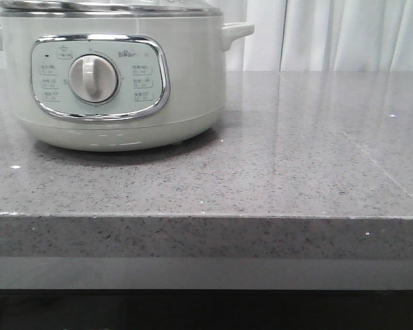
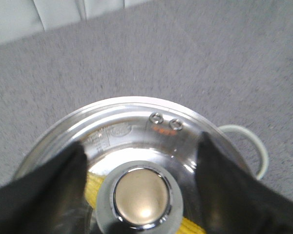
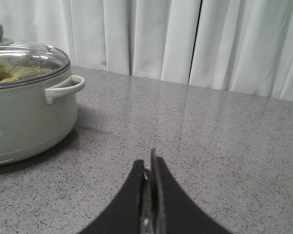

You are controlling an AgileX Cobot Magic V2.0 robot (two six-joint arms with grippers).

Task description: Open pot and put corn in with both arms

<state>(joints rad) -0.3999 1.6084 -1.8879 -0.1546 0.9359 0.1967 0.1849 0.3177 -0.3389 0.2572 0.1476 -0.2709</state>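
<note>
The pale green-white pot (image 1: 193,82) stands at the back left of the counter with its glass, steel-rimmed lid (image 2: 136,122) on it. The yellow corn (image 2: 92,187) lies inside, seen through the lid, and shows faintly in the right wrist view (image 3: 10,79). My left gripper (image 2: 141,142) is open just above the lid, its fingers (image 2: 44,190) standing wide apart on either side of the chrome knob (image 2: 140,197), not touching it. My right gripper (image 3: 150,163) is shut and empty, well above the counter to the right of the pot (image 3: 24,117). Neither gripper shows in the front view.
The grey speckled counter (image 1: 296,158) stretches to the right of the pot; its front edge (image 1: 206,216) runs across the front view. White curtains (image 3: 195,39) hang behind. The pot's side handle (image 3: 63,87) sticks out toward the right arm.
</note>
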